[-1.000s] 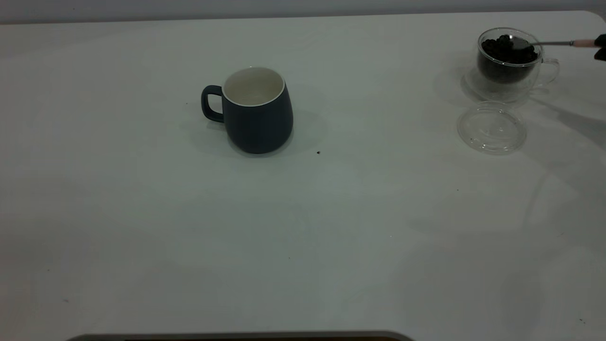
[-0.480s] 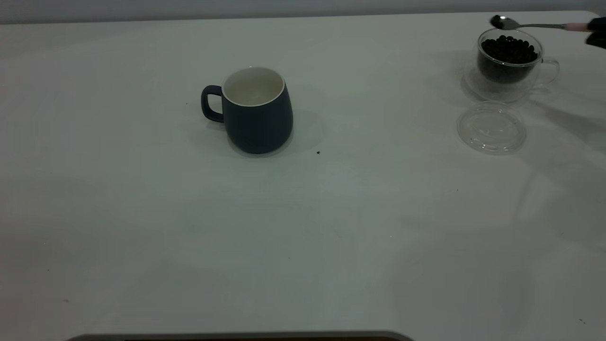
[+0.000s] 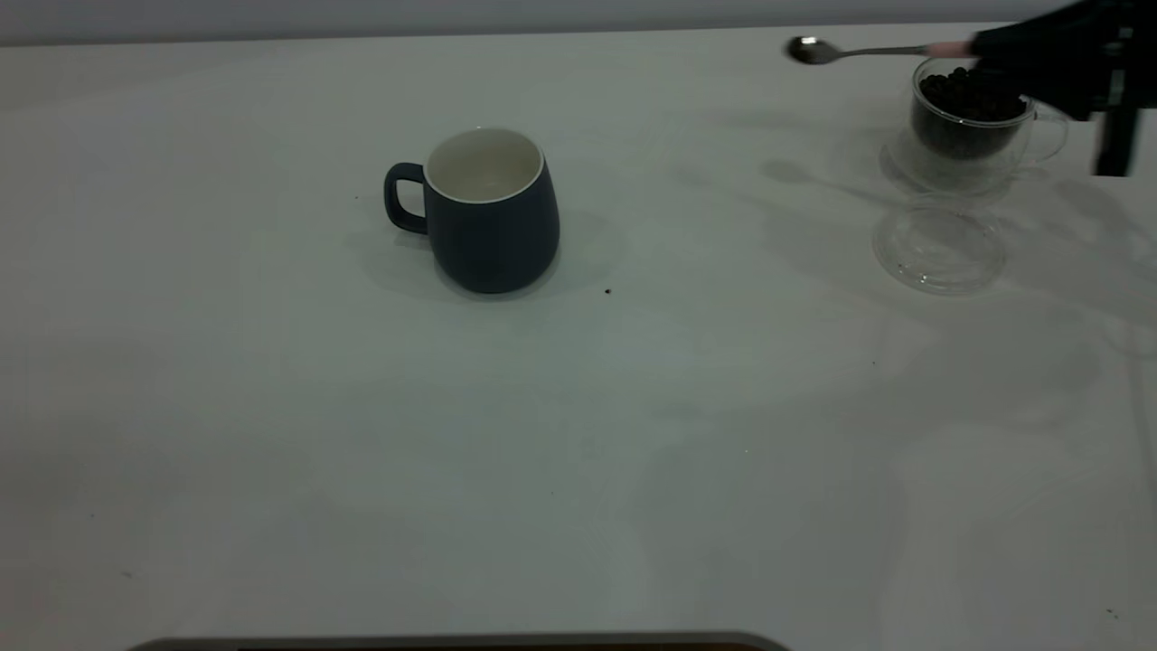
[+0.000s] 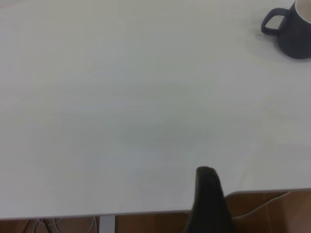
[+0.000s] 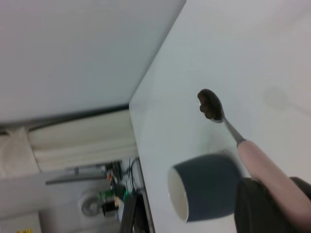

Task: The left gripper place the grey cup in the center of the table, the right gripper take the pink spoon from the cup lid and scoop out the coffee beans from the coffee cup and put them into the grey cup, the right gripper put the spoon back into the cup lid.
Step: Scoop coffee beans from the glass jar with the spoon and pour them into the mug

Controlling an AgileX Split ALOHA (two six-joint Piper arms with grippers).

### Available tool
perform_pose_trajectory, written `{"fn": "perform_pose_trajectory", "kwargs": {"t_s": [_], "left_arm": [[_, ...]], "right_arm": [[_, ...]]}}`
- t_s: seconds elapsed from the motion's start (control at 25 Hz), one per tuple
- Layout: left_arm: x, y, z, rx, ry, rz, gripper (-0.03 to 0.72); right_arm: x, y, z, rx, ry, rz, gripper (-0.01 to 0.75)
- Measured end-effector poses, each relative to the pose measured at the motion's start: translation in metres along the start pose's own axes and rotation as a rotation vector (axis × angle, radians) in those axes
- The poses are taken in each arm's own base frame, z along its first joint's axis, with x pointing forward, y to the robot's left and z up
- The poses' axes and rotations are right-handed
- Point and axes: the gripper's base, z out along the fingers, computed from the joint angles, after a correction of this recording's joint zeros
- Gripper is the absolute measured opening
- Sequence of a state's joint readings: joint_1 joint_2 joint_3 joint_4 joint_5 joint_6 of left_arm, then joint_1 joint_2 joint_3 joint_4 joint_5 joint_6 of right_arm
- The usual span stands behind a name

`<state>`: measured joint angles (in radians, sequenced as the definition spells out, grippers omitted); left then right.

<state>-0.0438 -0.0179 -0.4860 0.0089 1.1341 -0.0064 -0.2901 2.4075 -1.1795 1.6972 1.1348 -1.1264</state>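
The spoon (image 3: 854,51) has moved left, away from above the coffee cup (image 3: 974,122), and now hangs over bare table (image 3: 578,407), beans (image 5: 210,106) in its bowl. The right gripper (image 3: 990,50) pinches its pink handle above the coffee cup. The lid (image 3: 938,244) lies just in front of that cup. The grey cup (image 3: 488,212) stands near the table's middle. Only one dark finger (image 4: 208,201) of the left gripper shows, at the table's edge, so I cannot tell its state.

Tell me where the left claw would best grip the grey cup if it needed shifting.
Probably the loop handle of the grey cup, approached from the left: the handle sticks out toward the left arm's side, and the cup stands upright and clear of everything else, while its pot-bellied body looks wide for the claw.
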Motion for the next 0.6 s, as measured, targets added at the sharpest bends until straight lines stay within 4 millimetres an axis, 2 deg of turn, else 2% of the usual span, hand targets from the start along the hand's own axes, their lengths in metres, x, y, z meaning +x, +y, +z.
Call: {"fn": "perform_pose_trajectory", "kwargs": {"t_s": [0.36, 0.6], "left_arm": [[0.000, 0.000, 0.000, 0.000, 0.000, 0.000, 0.588], [0.000, 0.000, 0.000, 0.000, 0.000, 0.000, 0.588]], "right_arm": [[0.045, 0.024, 0.069, 0.012, 0.132, -0.045, 0.114], [0.072, 0.032, 0.100, 0.055, 0.202, -0.069, 0.114]]}}
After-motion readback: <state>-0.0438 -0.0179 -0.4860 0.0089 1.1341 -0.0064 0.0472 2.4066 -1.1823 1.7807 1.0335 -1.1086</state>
